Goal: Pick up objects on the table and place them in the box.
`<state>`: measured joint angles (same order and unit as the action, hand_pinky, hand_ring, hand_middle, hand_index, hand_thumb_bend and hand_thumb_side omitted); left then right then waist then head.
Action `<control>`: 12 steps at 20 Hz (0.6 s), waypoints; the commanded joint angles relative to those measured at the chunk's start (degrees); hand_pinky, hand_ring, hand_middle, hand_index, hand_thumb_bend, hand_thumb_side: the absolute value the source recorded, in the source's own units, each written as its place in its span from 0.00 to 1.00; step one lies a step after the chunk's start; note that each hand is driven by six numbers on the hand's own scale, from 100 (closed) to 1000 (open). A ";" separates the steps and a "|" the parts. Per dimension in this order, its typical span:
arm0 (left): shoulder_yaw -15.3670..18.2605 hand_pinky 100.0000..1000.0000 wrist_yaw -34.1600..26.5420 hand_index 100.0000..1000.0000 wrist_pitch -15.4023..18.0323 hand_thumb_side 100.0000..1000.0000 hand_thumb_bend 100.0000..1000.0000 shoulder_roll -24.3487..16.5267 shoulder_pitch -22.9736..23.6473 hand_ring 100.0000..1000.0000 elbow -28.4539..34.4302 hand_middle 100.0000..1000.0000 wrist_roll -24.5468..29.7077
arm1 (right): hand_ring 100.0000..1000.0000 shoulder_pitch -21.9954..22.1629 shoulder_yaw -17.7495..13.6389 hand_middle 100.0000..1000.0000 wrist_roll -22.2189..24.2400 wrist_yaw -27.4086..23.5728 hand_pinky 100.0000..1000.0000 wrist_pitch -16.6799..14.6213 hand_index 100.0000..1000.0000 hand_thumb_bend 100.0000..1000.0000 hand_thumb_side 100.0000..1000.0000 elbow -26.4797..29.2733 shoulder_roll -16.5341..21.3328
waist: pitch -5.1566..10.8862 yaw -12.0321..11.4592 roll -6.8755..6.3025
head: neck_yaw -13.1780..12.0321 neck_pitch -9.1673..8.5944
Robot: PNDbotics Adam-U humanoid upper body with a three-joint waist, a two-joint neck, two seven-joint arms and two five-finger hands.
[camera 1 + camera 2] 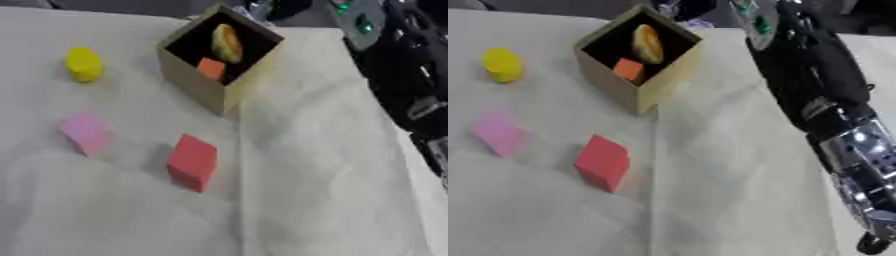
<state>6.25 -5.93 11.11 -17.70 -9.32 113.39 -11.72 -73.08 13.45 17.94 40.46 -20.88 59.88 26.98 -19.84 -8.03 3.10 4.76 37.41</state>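
A wooden box (203, 82) stands open at the back centre, turned corner-on. Inside it lie an orange block (211, 68) and a yellow-brown oval thing (227, 43). On the white cloth a yellow round piece (83, 64) sits at the far left. Nearer to me are a pink block (85, 133) and a red block (192, 161). My right arm (833, 115) runs down the right edge, apart from all of them. A large silvery part of my right hand (871, 244) shows at the bottom right corner. My left hand is out of sight.
The white cloth (306, 190) covers the table, with a crease running down from the box. The green lights (354, 20) at the back right are on my right arm. The table's right edge lies under my right arm.
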 commanded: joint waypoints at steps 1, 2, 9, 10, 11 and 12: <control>0.39 0.82 1.08 0.80 0.39 0.77 0.15 -3.81 -1.58 0.59 1.20 0.70 -0.24 | 0.90 1.39 0.61 0.75 1.24 -7.02 0.89 1.36 0.86 0.00 0.24 9.51 6.58 | 1.65 0.36 -0.57 | -0.59 0.43; 0.31 0.82 1.36 0.80 0.40 0.77 0.15 -4.51 -1.95 0.59 1.20 0.70 -0.32 | 0.90 2.41 0.79 0.75 1.62 -8.95 0.89 2.07 0.86 0.00 0.24 12.08 7.92 | 1.68 0.44 -0.61 | -0.64 0.47; -1.57 0.82 8.41 0.85 0.21 0.63 0.22 -19.33 -9.77 0.64 0.24 0.73 0.82 | 0.89 17.10 -2.88 0.75 -2.25 -24.08 0.88 8.20 0.85 0.00 0.19 37.67 19.96 | 1.95 2.19 -1.83 | -1.96 0.90; -2.13 0.83 10.09 0.87 0.00 0.62 0.23 -21.87 -10.86 0.65 -0.54 0.74 1.84 | 0.89 19.48 -3.86 0.75 -3.28 -25.51 0.88 9.53 0.85 0.00 0.18 41.12 21.46 | 1.94 2.37 -1.97 | -2.15 0.94; -2.68 0.83 11.97 0.88 -0.21 0.60 0.25 -24.38 -11.95 0.67 -1.55 0.75 3.31 | 0.88 21.92 -4.92 0.74 -4.39 -26.65 0.88 10.76 0.85 0.00 0.17 44.33 22.83 | 1.94 2.54 -2.06 | -2.33 1.02; -3.10 0.83 13.81 0.88 -0.43 0.59 0.25 -26.76 -12.99 0.68 -2.81 0.75 5.04 | 0.88 24.22 -6.00 0.74 -5.62 -27.50 0.88 11.85 0.84 0.00 0.16 46.91 23.95 | 1.95 2.74 -2.13 | -2.53 1.10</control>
<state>3.37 5.85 10.81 -39.86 -21.54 110.99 -8.11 -48.40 9.41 13.56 14.78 -10.44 102.40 47.54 -19.30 -5.25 1.14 2.56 38.33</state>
